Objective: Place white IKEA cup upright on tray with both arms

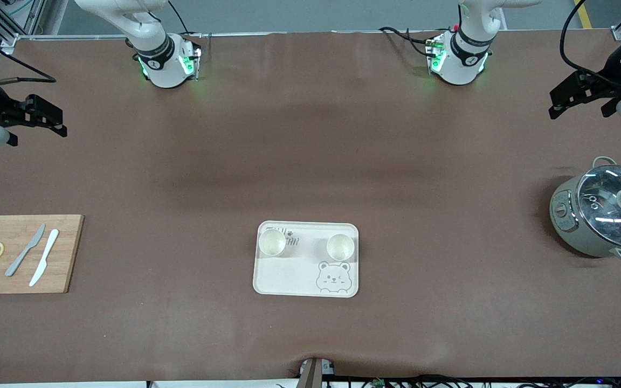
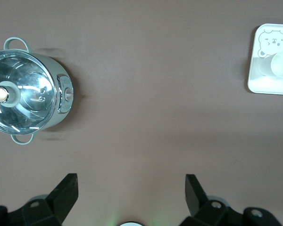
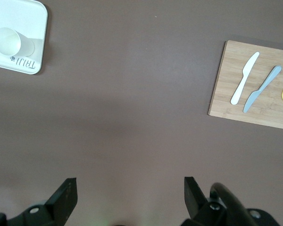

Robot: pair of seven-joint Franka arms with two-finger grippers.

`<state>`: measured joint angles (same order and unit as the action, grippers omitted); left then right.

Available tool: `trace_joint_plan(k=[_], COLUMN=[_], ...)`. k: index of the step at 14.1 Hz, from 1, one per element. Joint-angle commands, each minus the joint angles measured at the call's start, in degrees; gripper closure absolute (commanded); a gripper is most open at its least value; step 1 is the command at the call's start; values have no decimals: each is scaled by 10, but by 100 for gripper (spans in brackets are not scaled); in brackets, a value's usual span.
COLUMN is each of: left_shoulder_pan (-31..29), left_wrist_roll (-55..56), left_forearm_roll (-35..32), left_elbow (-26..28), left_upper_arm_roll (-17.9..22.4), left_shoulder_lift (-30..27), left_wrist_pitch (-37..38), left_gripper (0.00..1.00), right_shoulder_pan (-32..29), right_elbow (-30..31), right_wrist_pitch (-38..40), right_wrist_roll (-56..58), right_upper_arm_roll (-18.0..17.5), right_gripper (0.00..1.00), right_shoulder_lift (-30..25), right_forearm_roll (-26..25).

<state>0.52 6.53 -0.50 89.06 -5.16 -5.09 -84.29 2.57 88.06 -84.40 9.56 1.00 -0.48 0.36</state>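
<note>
The cream tray (image 1: 289, 280) with a bear drawing lies on the brown table, near the front camera. Two white cups stand upright on it, one (image 1: 271, 242) toward the right arm's end and one (image 1: 340, 247) toward the left arm's end. My left gripper (image 1: 580, 108) is open and empty, up in the air at the left arm's end of the table. Its wrist view (image 2: 132, 188) shows one cup (image 2: 280, 65) on the tray (image 2: 269, 87). My right gripper (image 1: 38, 132) is open and empty, up at the right arm's end. Its wrist view (image 3: 130, 190) shows the other cup (image 3: 7, 41) on the tray (image 3: 35, 28).
A grey pot with a glass lid (image 1: 604, 213) stands at the left arm's end; it also shows in the left wrist view (image 2: 26, 92). A wooden cutting board (image 1: 65, 258) with two knives and two lemon slices lies at the right arm's end; it also shows in the right wrist view (image 3: 226, 89).
</note>
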Motion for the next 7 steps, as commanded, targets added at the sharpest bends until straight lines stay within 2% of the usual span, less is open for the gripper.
trace_joint_plan(k=[1, 7], left_shoulder_pan=[3, 3], left_wrist_roll=[-6, -8], left_forearm_roll=[-12, -17], left_elbow=[-6, -10], left_upper_arm_roll=[3, 0], left_shoulder_lift=[1, 2], left_wrist_pitch=[8, 8], left_gripper=[0, 0], right_shoulder_pan=[-8, -8], right_elbow=[1, 1], right_wrist_pitch=[5, 5], right_wrist_roll=[6, 6], right_upper_arm_roll=[-4, -4], right_gripper=[0, 0], right_shoulder_lift=[-6, -6], right_forearm_roll=[10, 10])
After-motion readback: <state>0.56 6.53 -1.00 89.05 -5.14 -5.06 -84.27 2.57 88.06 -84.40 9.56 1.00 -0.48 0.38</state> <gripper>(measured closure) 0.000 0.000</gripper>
